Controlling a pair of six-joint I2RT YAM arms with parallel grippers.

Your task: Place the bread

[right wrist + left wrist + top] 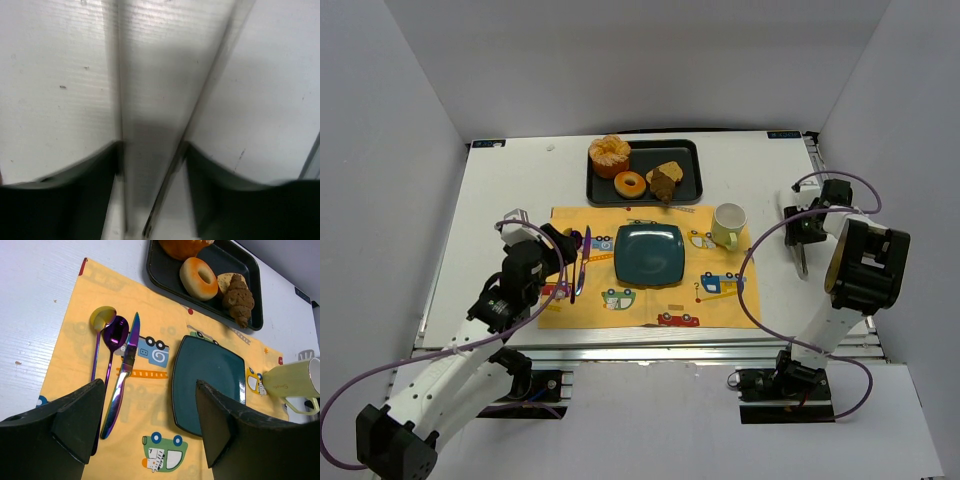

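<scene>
The bread lies on a black tray [692, 152] at the back: an orange bun [610, 155], a donut [631, 184] and a brown croissant [663, 182], with the donut [198, 278] and croissant [239, 299] also in the left wrist view. A dark blue square plate [649, 253] sits empty on the yellow placemat [720, 300]. My left gripper [150, 425] hangs open over the mat's left part, holding nothing. Low over the table at the right, my right gripper [152, 150] has its fingers pressed against both arms of metal tongs [200, 105].
A purple knife [122, 380] and two spoons [114, 335] lie on the mat left of the plate [210, 375]. A pale green mug [728, 225] stands at the mat's right edge, left of the right gripper [801, 238]. White walls enclose the table.
</scene>
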